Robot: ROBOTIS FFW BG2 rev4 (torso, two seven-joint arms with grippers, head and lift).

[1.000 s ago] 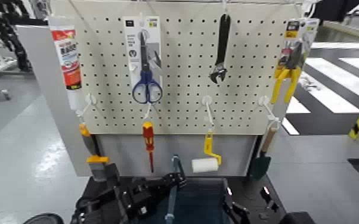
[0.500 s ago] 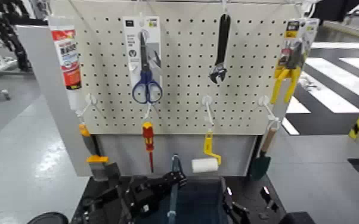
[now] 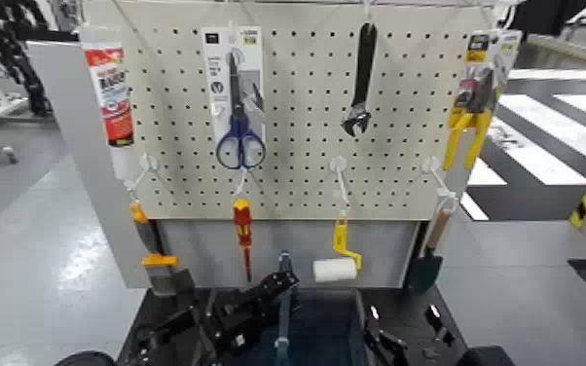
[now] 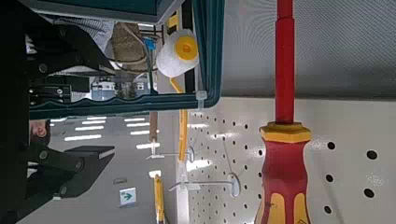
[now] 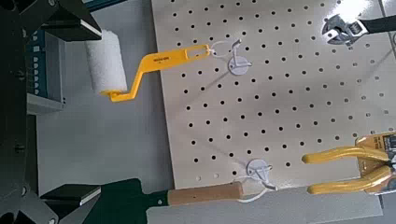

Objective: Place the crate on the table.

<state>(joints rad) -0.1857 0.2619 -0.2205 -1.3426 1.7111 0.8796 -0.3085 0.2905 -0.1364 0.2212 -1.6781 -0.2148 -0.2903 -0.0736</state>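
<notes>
The dark blue crate (image 3: 321,329) shows at the bottom centre of the head view, its slim upright bar (image 3: 283,297) rising from its middle, over the glossy black table (image 3: 412,304) in front of the beige pegboard (image 3: 297,107). My left gripper (image 3: 243,316) lies against the crate's left side, reaching as far as the bar. My right gripper (image 3: 386,343) is at the crate's right side. The left wrist view shows the crate's teal rim (image 4: 207,56). The right wrist view shows a blue-grey part of the crate (image 5: 42,75). I cannot see whether the crate rests on the table.
Tools hang on the pegboard: scissors (image 3: 239,117), a wrench (image 3: 360,83), yellow pliers (image 3: 467,127), a red screwdriver (image 3: 242,234), a paint roller (image 3: 334,268) and a sealant tube (image 3: 110,92). A grey back panel (image 3: 287,248) stands just behind the crate. Grey floor lies on both sides.
The left gripper and the crate's bar have shifted slightly up and to the left in the head view. The pegboard and its tools have not moved.
</notes>
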